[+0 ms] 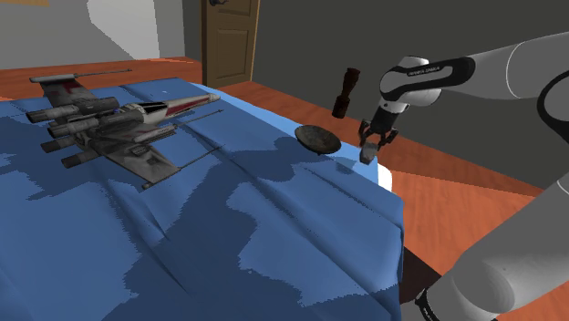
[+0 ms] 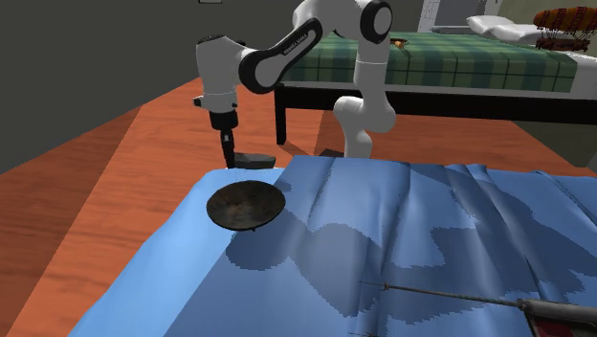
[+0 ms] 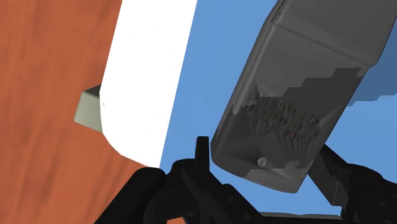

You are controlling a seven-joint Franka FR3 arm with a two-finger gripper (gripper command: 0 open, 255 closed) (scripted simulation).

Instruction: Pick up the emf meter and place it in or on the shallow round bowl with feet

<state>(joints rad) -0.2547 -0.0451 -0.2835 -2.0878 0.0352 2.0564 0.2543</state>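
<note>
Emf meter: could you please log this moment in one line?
stage: pickup | gripper at emf meter, cloth edge | bowl: empty

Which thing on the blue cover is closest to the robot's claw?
The grey meter, at the gripper at the corner of the blue cover; the dark bowl sits farther in, the spaceship model far across.

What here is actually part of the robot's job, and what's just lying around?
Part of the job:
- grey emf meter, right at the gripper
- dark shallow round bowl, on the blue cloth

Just lying about:
- model spacecraft on the cloth
- dark brown upright object beyond the bowl
- bed with green checked cover
- wooden door
</note>
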